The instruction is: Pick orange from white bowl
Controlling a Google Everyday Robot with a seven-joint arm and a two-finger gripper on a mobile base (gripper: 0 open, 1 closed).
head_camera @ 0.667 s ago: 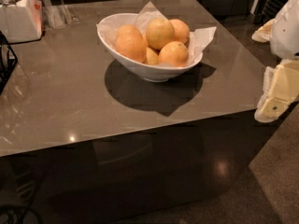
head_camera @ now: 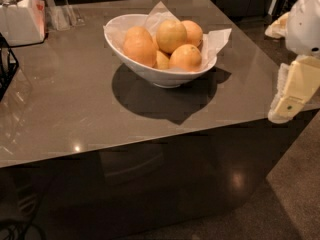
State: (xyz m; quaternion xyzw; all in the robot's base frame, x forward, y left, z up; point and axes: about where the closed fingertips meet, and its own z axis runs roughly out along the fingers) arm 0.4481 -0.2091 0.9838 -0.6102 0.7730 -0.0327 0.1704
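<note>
The white bowl (head_camera: 150, 74) stands on the brown table, back of centre, lined with crumpled white paper. It holds several round yellowish-orange fruits. The orange (head_camera: 171, 35) lies on top in the middle, with others to its left, right and front. A smaller, yellower fruit (head_camera: 161, 60) shows low between them. My gripper (head_camera: 292, 91), cream-coloured under a white arm, hangs at the right edge of the view, off the table's right side. It is well to the right of the bowl and higher than its rim, touching nothing.
A white boxy container (head_camera: 22, 19) and a clear stand (head_camera: 60, 14) sit at the table's back left. A black wire rack (head_camera: 5, 64) is at the left edge. The table's front edge (head_camera: 150, 139) drops to a dark floor.
My gripper has edged slightly up and left. The bowl and the fruit have not moved.
</note>
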